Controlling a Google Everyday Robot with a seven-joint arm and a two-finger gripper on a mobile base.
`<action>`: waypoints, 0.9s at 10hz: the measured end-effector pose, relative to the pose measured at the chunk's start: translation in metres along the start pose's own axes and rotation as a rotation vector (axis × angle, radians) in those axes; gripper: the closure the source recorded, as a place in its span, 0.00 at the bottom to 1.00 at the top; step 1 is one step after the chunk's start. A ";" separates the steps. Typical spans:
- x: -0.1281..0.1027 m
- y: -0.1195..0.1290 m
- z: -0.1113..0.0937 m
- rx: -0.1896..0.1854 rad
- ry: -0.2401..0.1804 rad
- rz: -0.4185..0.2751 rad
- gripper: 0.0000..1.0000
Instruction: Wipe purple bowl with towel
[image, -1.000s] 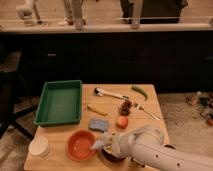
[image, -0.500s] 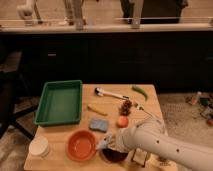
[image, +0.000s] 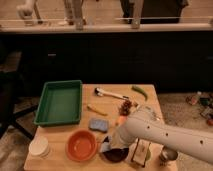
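Looks like we're mid-wipe: the end effector (image: 111, 145) presses the towel (image: 106, 146) into the purple bowl (image: 116, 155) at the surface's (image: 111, 106) 6 o'clock edge, grip hidden so we can't tell, next up probably circular rubbing.

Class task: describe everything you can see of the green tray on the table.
The green tray is a rectangular, plastic-looking bin with raised walls and a rim, lying flat at the table's left side. It looks empty and nothing touches it. The orange bowl sits below it, apart. The pincer works by the purple bowl, away from it.
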 end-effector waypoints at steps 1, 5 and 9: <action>-0.002 0.000 0.002 -0.017 0.018 -0.002 1.00; -0.002 -0.001 0.002 -0.018 0.024 0.000 1.00; -0.002 -0.002 0.002 -0.019 0.025 -0.001 1.00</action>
